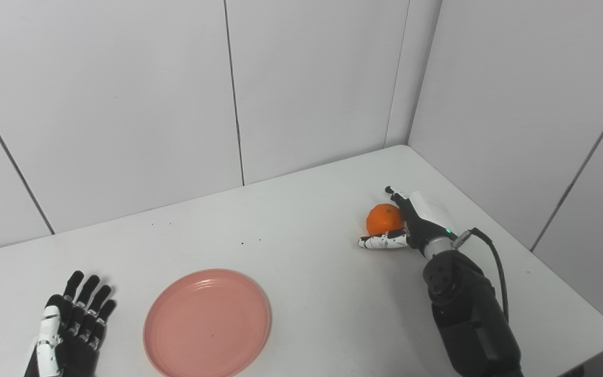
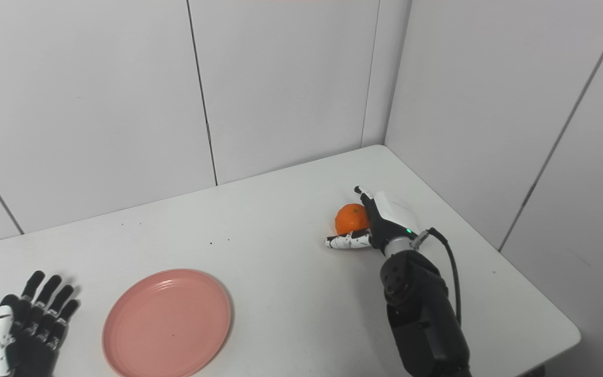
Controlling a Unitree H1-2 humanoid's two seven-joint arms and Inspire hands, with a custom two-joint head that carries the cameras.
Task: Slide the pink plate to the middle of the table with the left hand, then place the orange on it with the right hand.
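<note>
The pink plate (image 1: 207, 322) lies flat on the white table (image 1: 306, 246), near the front, left of the middle. My left hand (image 1: 74, 327) rests open on the table just left of the plate, fingers apart, not touching it. The orange (image 1: 384, 219) sits on the table at the right. My right hand (image 1: 406, 222) is open around it: the thumb lies in front of the orange, the fingers reach behind it on its right side. The orange still rests on the table. In the right eye view the orange (image 2: 352, 218) and plate (image 2: 168, 323) stand the same way.
White wall panels close off the back and the right side; the corner stands just behind the orange. The table's right edge (image 1: 568, 272) runs close past my right forearm. A few small dark specks (image 1: 243, 243) lie mid-table.
</note>
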